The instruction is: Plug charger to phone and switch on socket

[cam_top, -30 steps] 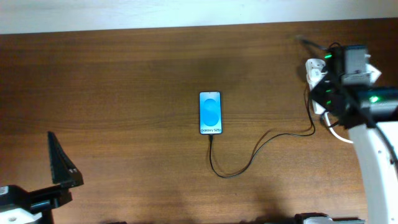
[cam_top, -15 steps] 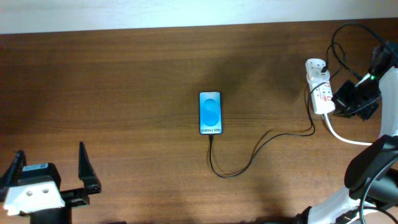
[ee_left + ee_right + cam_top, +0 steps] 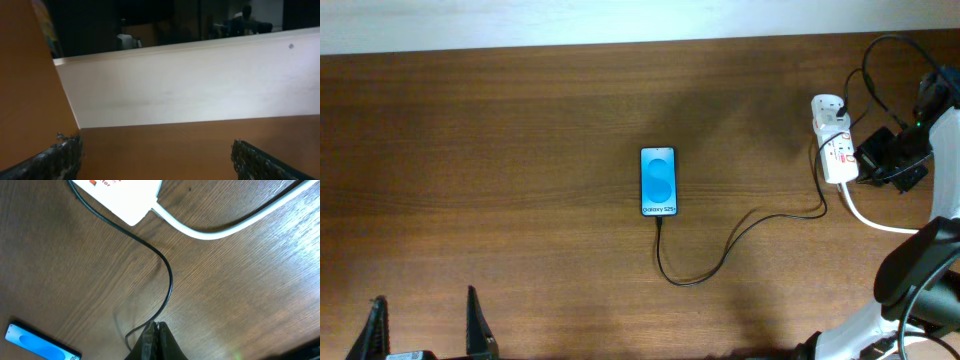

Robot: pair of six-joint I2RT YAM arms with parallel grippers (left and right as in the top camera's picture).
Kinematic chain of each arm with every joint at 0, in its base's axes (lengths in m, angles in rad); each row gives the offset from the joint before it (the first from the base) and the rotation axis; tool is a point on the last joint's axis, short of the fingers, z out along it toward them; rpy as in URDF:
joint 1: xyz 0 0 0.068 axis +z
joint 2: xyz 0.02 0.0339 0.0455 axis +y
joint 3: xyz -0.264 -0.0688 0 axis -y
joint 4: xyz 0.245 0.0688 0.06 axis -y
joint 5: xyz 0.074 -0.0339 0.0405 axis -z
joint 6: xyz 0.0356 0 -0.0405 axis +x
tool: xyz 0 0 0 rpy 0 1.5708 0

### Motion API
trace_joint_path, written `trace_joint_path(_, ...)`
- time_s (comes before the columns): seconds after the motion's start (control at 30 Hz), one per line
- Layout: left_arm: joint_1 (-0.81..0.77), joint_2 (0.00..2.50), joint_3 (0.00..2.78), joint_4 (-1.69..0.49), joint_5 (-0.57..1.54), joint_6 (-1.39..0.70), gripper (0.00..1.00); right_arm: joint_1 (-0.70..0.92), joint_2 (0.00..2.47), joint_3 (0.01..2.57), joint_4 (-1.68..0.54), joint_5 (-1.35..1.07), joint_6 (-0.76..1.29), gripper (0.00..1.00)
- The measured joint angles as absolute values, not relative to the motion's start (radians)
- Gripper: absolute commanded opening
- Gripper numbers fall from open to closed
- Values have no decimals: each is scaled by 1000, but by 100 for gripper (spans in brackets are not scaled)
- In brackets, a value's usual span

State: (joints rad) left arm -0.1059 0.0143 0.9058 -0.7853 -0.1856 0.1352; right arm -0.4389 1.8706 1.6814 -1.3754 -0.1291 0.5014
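Since a second ago the left fingers have dropped back to the lower left edge of the overhead frame, and the right arm has swung off the socket to its right side. The left fingers stand wide apart and hold nothing; their wrist view shows only bare worktop and a pale wall beyond.

At the middle of the frame the phone lies flat, screen lit blue, its long axis running top to bottom. The charger meets its lower edge, loops down and right, then climbs to the socket at the upper right. We judge the phone end already seated, though the joint is too small to be sure.

The socket's long axis also runs top to bottom, with its thick white cord trailing from the lower end. The right fingers look pressed together on nothing and sit just right of the socket. The switch therefore lies leftward from them, and the right arm is far nearer than the left. Whether the switch is on we cannot tell.
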Motion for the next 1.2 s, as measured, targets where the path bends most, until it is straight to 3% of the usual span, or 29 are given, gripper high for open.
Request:
trace_joint_path(0.33, -132, 12, 767, -660, -245, 135, 99, -439, 1902, 1714, -1199, -131, 556, 4)
trace_joint_path(0.6, -132, 12, 620, -697, -245, 135, 99, -431, 2214, 2000, -1256, -146, 592, 4)
trace_joint_path(0.83, -132, 12, 619, -792, -245, 135, 99, -424, 2287, 2018, -1068, -208, 675, 4)
trace_joint_path(1.2, -132, 12, 619, -793, -245, 135, 99, -423, 2336, 2020, -1050, -203, 686, 4)
